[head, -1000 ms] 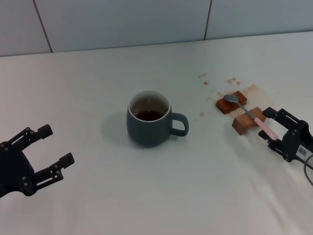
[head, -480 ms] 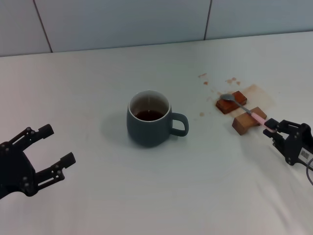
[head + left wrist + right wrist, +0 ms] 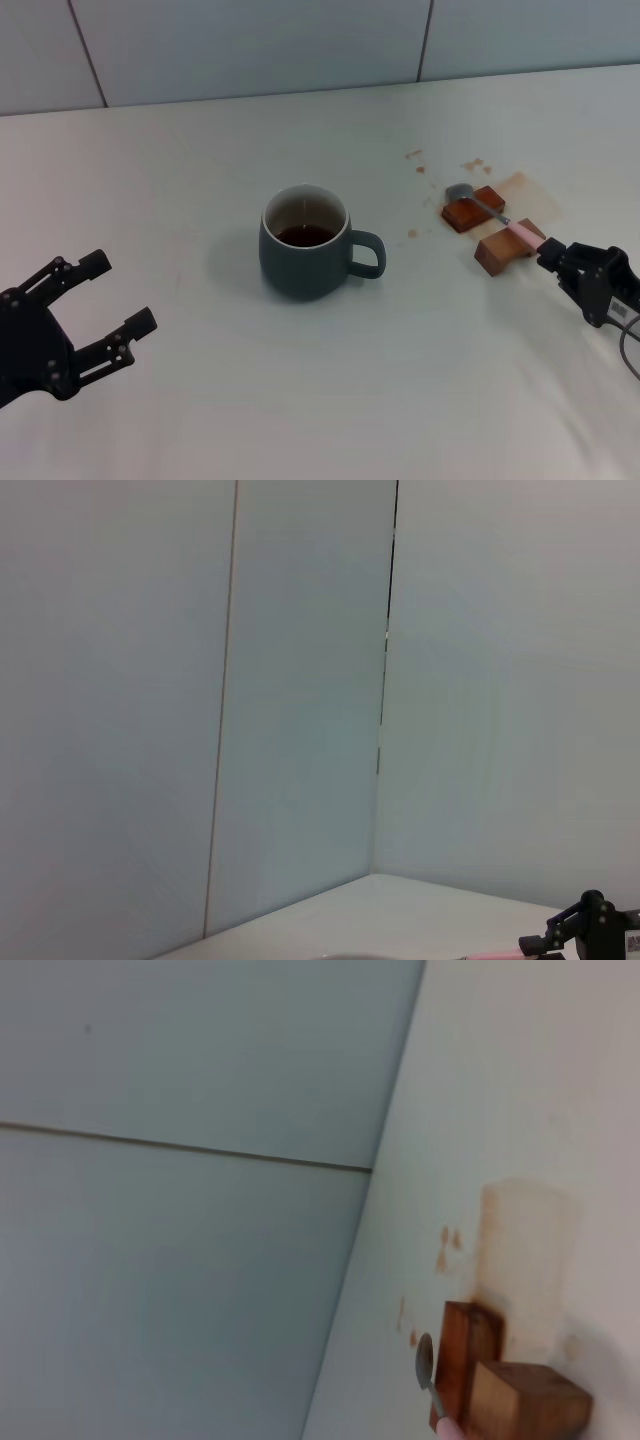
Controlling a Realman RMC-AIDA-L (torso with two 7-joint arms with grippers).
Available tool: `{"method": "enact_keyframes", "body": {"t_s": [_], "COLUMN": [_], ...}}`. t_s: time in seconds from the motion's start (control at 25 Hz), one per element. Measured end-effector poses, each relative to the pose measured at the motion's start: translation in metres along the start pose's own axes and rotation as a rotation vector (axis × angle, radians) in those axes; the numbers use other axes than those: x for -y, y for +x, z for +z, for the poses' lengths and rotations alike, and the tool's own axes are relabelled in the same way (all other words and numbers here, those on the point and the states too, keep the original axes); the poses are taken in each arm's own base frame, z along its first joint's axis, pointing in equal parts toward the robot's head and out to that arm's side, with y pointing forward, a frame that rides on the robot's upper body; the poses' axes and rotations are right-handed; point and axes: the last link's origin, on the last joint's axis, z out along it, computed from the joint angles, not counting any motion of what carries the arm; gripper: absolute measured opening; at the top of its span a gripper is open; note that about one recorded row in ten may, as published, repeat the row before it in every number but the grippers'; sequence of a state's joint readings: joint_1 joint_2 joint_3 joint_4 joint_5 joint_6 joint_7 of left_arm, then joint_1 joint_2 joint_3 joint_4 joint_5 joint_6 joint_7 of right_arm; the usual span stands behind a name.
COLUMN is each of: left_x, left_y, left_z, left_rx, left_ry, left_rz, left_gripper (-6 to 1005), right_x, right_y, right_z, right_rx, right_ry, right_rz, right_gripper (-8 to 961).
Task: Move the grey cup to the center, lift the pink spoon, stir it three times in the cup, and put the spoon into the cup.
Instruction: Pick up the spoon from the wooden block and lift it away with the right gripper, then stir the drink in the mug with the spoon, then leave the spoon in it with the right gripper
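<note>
The grey cup (image 3: 304, 246) stands mid-table with brown liquid inside and its handle toward my right. The pink spoon (image 3: 520, 233) lies across two brown wooden blocks to the right, its silver bowl (image 3: 460, 191) over the far block. My right gripper (image 3: 552, 253) is shut on the end of the spoon's pink handle. The spoon's bowl also shows in the right wrist view (image 3: 424, 1361). My left gripper (image 3: 118, 292) is open and empty, low at the near left, well away from the cup.
Two wooden blocks (image 3: 474, 211) (image 3: 504, 250) sit on a brown stained patch (image 3: 520, 186) of the white table, with small brown spots (image 3: 414, 155) nearby. A tiled wall (image 3: 300, 40) runs along the far edge. The blocks also show in the right wrist view (image 3: 520, 1400).
My right gripper has closed on the spoon's pink handle and moved toward the blocks. The spoon's bowl has shifted up and left. The left arm and the cup have not moved.
</note>
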State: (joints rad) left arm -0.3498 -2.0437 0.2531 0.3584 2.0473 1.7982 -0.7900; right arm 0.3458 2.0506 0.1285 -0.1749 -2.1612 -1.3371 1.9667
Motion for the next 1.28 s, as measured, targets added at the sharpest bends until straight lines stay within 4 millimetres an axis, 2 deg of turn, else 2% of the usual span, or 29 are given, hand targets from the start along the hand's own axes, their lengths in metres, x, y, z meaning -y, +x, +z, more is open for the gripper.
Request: {"method": "enact_keyframes", "body": {"t_s": [0.12,0.2,0.24,0.36,0.4,0.44,0.56,0.6,0.64,0.76,0.8,0.84,0.92,0.96,1.0,1.04,1.16,1.2,1.28], "left_x": [0.0,-0.001,-0.001,-0.002,-0.002,-0.002,-0.003,-0.004,-0.004,-0.005,-0.005,-0.005,-0.006,-0.006,-0.007,-0.007,-0.007,-0.007,-0.007], "left_y": [0.0,0.0,0.0,-0.001,-0.001,-0.001,-0.002,-0.003,-0.003,-0.004,-0.005,-0.005,-0.006,-0.006,-0.007,-0.007,-0.007,-0.007,-0.008], "left_z": [0.0,0.0,0.0,0.001,0.001,0.001,0.003,0.003,0.004,0.005,0.005,0.005,0.006,0.006,0.006,0.006,0.006,0.006,0.006], "left_rx": [-0.001,-0.003,-0.003,-0.004,-0.004,-0.004,-0.003,-0.002,-0.002,0.002,0.004,0.004,0.005,0.004,0.003,0.003,0.004,0.005,0.006], "left_ry": [0.0,0.0,0.0,0.0,-0.001,-0.001,-0.004,-0.005,-0.005,-0.005,-0.003,-0.003,-0.003,-0.004,-0.005,-0.005,-0.004,-0.003,-0.002], "left_rz": [0.0,-0.003,-0.003,-0.006,-0.008,-0.008,-0.011,-0.013,-0.014,-0.017,-0.019,-0.019,-0.023,-0.025,-0.03,-0.03,-0.033,-0.033,-0.033], "left_gripper": [859,859,859,859,860,860,860,860,860,860,860,860,860,860,860,860,860,860,860], "right_x": [-0.002,-0.011,-0.011,-0.027,-0.04,-0.04,-0.068,-0.089,-0.089,-0.123,-0.147,-0.147,-0.171,-0.181,-0.205,-0.205,-0.235,-0.253,-0.26], "right_y": [0.0,-0.002,-0.002,-0.008,-0.012,-0.012,-0.025,-0.035,-0.035,-0.052,-0.062,-0.062,-0.068,-0.069,-0.069,-0.069,-0.062,-0.057,-0.054], "right_z": [0.0,0.001,0.001,0.0,-0.002,-0.002,-0.006,-0.007,-0.007,-0.003,0.006,0.006,0.016,0.021,0.03,0.03,0.04,0.046,0.049], "right_rx": [0.006,0.047,0.047,0.129,0.19,0.19,0.238,0.194,0.194,0.035,-0.109,-0.109,-0.25,-0.31,-0.431,-0.431,-0.567,-0.641,-0.677], "right_ry": [-0.017,-0.075,-0.075,-0.172,-0.245,-0.245,-0.37,-0.459,-0.459,-0.565,-0.584,-0.584,-0.57,-0.557,-0.519,-0.519,-0.447,-0.393,-0.363], "right_rz": [-0.054,-0.188,-0.188,-0.402,-0.548,-0.548,-0.784,-0.906,-0.906,-1.001,-1.019,-1.019,-1.05,-1.064,-1.104,-1.104,-1.152,-1.186,-1.2], "right_gripper": [101,101,101,101,101,100,100,101,101,103,103,104,105,105,106,106,108,108,109]}}
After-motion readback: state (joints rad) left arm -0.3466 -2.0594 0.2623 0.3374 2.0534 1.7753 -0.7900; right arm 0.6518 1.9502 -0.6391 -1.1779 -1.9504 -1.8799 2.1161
